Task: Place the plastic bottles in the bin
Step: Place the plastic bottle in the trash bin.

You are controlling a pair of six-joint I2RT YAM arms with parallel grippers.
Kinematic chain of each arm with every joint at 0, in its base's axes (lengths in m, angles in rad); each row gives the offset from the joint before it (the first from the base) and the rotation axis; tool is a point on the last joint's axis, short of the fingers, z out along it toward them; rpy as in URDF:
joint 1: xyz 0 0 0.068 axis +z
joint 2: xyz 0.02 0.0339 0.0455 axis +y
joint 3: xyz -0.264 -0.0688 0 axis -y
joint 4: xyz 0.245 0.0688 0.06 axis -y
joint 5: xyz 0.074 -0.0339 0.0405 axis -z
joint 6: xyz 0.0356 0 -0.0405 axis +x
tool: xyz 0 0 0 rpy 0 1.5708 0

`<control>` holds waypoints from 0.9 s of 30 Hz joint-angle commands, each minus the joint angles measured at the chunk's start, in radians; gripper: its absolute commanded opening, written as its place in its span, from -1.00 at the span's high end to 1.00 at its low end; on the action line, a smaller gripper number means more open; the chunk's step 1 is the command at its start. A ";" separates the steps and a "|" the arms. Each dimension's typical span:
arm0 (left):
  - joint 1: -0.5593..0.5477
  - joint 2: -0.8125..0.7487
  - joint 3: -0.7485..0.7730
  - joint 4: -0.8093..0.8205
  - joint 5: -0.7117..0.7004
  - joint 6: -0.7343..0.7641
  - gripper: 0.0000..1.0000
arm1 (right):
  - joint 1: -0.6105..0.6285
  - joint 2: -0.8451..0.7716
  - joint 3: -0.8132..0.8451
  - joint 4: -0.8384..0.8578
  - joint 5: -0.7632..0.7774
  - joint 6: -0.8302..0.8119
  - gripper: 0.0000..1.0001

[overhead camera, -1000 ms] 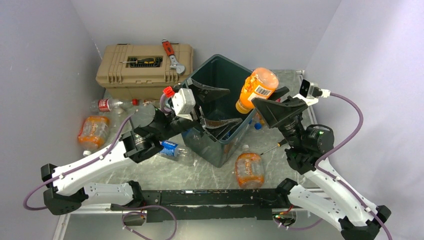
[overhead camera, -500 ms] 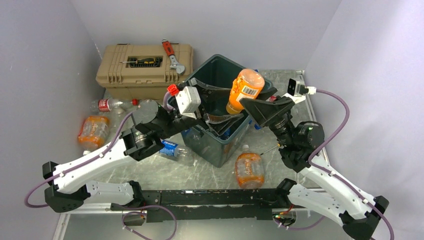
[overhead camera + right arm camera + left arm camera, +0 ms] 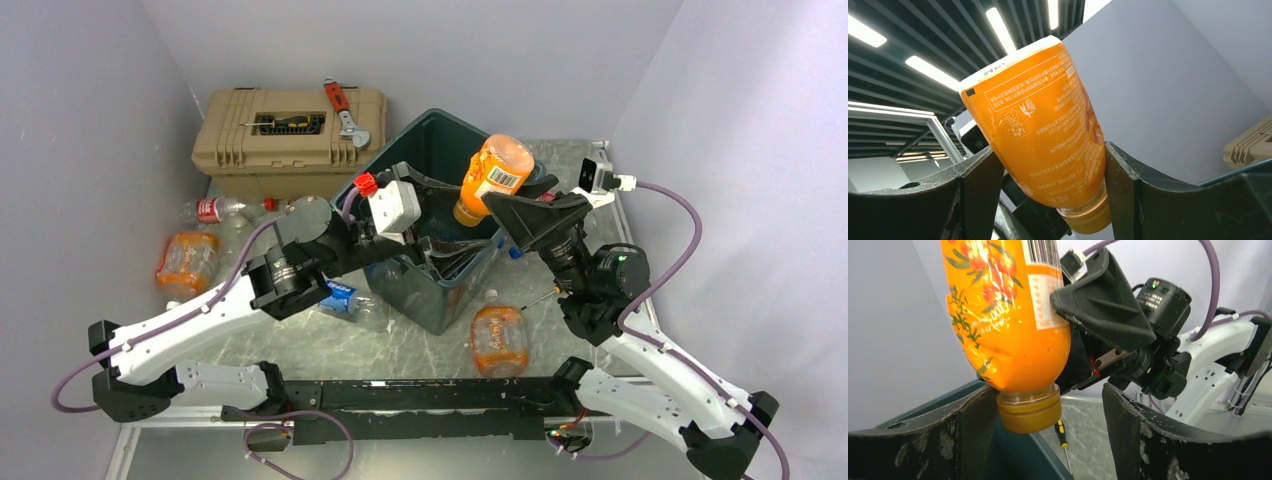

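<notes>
Orange bottle [image 3: 490, 180] hangs neck-down over the bin [image 3: 432, 296], pinched by the jaws of the right gripper [image 3: 512, 206]; the left gripper [image 3: 432, 222], jaws closing on the same bottle, is barely distinct against the bin's dark inside.

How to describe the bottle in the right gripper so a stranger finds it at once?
Find the big dark green bin on the table. Above its right rim, the right gripper holds an orange bottle neck down. The other orange bottles lie on the table.
</notes>
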 commanded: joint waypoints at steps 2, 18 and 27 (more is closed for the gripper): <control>-0.010 0.017 0.047 -0.031 0.031 0.009 -0.47 | 0.024 0.004 0.023 0.037 -0.009 -0.013 0.35; -0.013 0.003 0.039 -0.004 0.025 0.001 0.73 | 0.042 -0.016 -0.008 0.020 0.009 -0.033 0.35; -0.013 -0.022 0.024 -0.022 -0.029 -0.004 1.00 | 0.043 -0.082 -0.006 -0.110 0.043 -0.076 -0.49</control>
